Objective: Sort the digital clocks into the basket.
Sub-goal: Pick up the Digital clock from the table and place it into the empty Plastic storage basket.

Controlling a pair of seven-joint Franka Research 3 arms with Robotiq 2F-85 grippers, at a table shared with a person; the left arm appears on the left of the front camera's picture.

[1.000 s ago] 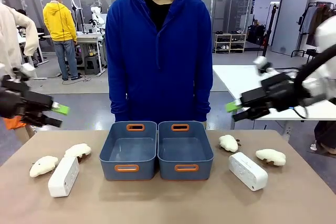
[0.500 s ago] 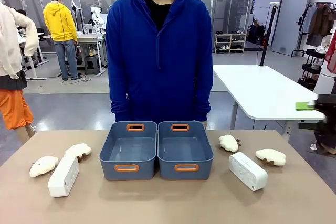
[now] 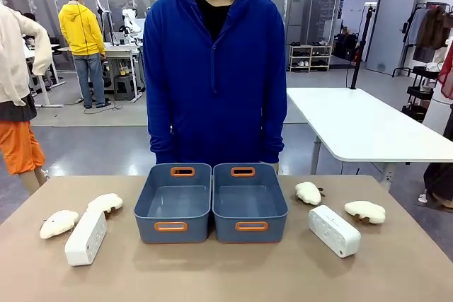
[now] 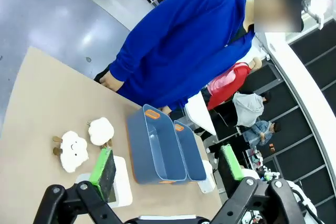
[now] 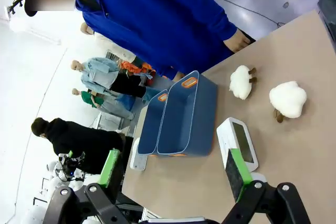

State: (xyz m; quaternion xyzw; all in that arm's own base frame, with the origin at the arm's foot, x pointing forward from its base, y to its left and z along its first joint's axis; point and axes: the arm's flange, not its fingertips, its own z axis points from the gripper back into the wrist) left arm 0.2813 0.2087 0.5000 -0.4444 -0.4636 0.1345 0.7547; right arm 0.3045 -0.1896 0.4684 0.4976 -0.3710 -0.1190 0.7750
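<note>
White digital clocks — both unmoved

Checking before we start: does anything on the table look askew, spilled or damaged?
Nothing stands out. The baskets sit side by side, empty. The left clock and right clock stand upright, intact, plush toys beside each.
</note>
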